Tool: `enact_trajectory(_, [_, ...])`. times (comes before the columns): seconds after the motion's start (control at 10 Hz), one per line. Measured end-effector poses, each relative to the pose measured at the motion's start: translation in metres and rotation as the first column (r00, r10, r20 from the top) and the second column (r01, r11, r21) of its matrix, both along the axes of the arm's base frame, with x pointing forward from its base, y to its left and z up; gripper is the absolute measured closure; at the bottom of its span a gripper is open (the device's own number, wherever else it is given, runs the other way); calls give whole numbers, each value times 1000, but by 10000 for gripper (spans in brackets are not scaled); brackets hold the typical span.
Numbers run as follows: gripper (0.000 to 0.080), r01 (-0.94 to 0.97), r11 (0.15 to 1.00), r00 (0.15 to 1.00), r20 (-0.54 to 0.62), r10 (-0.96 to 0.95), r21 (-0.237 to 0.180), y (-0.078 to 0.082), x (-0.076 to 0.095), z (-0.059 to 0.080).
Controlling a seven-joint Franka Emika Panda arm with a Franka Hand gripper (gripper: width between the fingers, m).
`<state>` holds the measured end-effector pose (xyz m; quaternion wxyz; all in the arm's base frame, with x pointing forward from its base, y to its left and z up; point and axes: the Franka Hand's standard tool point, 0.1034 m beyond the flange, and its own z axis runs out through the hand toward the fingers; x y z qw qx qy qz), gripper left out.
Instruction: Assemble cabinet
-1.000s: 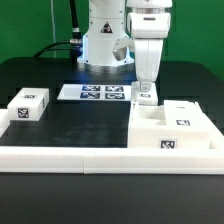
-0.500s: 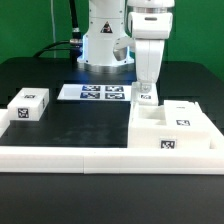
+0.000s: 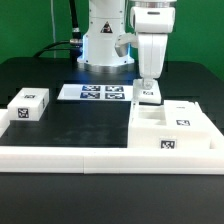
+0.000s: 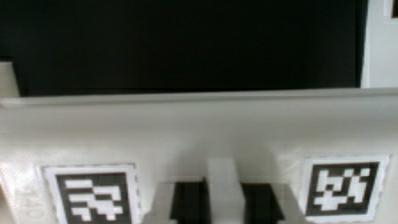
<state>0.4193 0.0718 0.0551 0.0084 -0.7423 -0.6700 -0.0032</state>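
The cabinet body (image 3: 176, 124), a large white box with black-and-white tags, lies at the exterior view's right. My gripper (image 3: 149, 88) hangs over its far left corner, shut on a small white panel (image 3: 150, 96) that carries a tag. In the wrist view the panel (image 4: 196, 125) fills the lower half, with a tag on each side of my gripper (image 4: 217, 205). The fingertips themselves are hard to make out. A second small white tagged part (image 3: 28, 105) lies at the exterior view's left.
The marker board (image 3: 95, 93) lies flat near the robot base at the back. A long low white rail (image 3: 90, 155) runs along the table's front. The black table top (image 3: 85, 125) lies between the parts.
My gripper and the panel it holds have shifted slightly toward the exterior view's right and a little upward. Nothing else has moved.
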Motion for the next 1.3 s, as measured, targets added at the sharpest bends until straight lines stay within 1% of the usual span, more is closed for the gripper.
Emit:
enact_trajectory(0.4, [729, 0, 1000, 1000, -4, 0, 0, 0, 0, -2])
enact_trajectory(0.6, [729, 5, 1000, 1000, 7, -5, 1, -1, 13, 2])
enact_trajectory(0.7, [729, 8, 1000, 1000, 12, -8, 1, 0, 16, 3])
enact_trajectory(1.0, [729, 8, 1000, 1000, 9, -8, 1, 0, 15, 2])
enact_trajectory(1.1, [729, 6, 1000, 1000, 6, -6, 1, -2, 15, 2])
enact_trajectory(1.2, [729, 7, 1000, 1000, -10, -7, -4, -11, 17, 2])
enact_trajectory(1.3, [729, 19, 1000, 1000, -12, -19, -6, -16, 23, 3])
